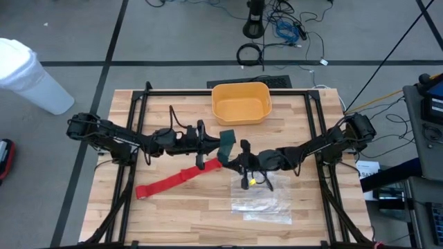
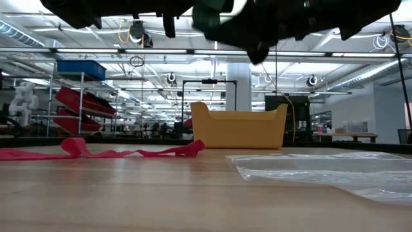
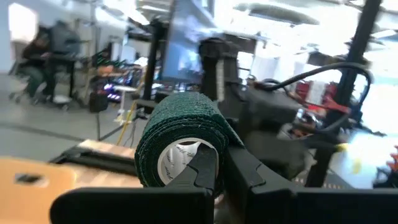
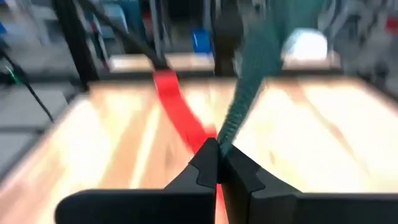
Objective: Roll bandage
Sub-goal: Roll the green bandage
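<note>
A bright red bandage strip (image 1: 178, 179) lies flat on the wooden table, from the near left toward the middle; it also shows in the low view (image 2: 129, 153) and the right wrist view (image 4: 177, 112). No gripper touches it. My left gripper (image 1: 210, 144) is shut on a dark green bandage roll (image 3: 180, 140) with a white core, above the table's middle. My right gripper (image 1: 239, 160) is shut on the green strip (image 4: 249, 87) that leaves this roll, just above the red strip's far right end. My left gripper holds the green roll by its wall beside the white core (image 3: 186, 158). One finger (image 3: 205, 171) lies across the core's open end and the other outside; whether it reaches inside I cannot tell. The roll is lifted clear of the table. My right gripper pinches the green strip's free end (image 4: 221, 140) between its two fingertips. The strip runs in a slack curve from the fingers up to the roll. It is clear of the table, above the red strip.
A yellow bin (image 1: 240, 102) stands at the far middle of the table. A clear crinkled plastic bag (image 1: 263, 202) lies flat near the front, right of centre. A black frame runs along the table's edges. People show in the room beyond.
</note>
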You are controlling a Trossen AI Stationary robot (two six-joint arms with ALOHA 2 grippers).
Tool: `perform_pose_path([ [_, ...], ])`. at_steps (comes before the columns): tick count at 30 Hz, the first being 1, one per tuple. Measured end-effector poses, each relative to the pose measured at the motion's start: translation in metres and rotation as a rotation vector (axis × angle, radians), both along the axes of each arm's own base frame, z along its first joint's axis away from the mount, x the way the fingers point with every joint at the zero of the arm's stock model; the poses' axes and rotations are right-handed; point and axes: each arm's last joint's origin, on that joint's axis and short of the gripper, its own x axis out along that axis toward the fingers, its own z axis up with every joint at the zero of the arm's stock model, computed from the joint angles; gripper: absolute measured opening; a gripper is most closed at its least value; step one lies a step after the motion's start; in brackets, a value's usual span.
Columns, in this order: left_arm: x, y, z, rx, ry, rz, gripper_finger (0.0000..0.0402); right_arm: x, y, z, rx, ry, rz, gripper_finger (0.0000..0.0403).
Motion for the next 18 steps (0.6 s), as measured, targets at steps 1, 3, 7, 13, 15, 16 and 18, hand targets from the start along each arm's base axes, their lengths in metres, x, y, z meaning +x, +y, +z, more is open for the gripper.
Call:
perform_pose_path([
  [1,0.0,-0.001,0.001,0.021,-0.004,-0.011,0.0013,-0.001,-0.002,-0.005,0.006,0.051,-0.012,0.0],
  [3,-0.002,-0.002,0.003,0.062,-0.024,-0.043,0.0013,-0.004,-0.005,-0.015,0.009,0.156,-0.039,0.0],
  [7,-0.004,-0.004,0.005,0.126,-0.023,-0.118,0.0013,-0.009,-0.01,-0.024,-0.01,0.253,-0.128,0.0],
  [13,-0.006,-0.003,0.004,0.261,0.033,-0.108,0.0013,-0.009,0.002,-0.021,0.022,0.223,-0.041,0.0],
  [15,-0.008,-0.001,0.002,0.33,0.087,-0.042,0.0013,-0.01,0.013,-0.019,0.036,0.202,0.022,0.0],
  [16,-0.008,0.0,0.001,0.363,0.114,0.012,0.0013,-0.011,0.02,-0.018,0.041,0.19,0.051,0.0],
  [18,-0.008,0.003,-0.002,0.417,0.162,0.108,0.0013,-0.015,0.03,-0.017,0.032,0.184,0.103,0.0],
])
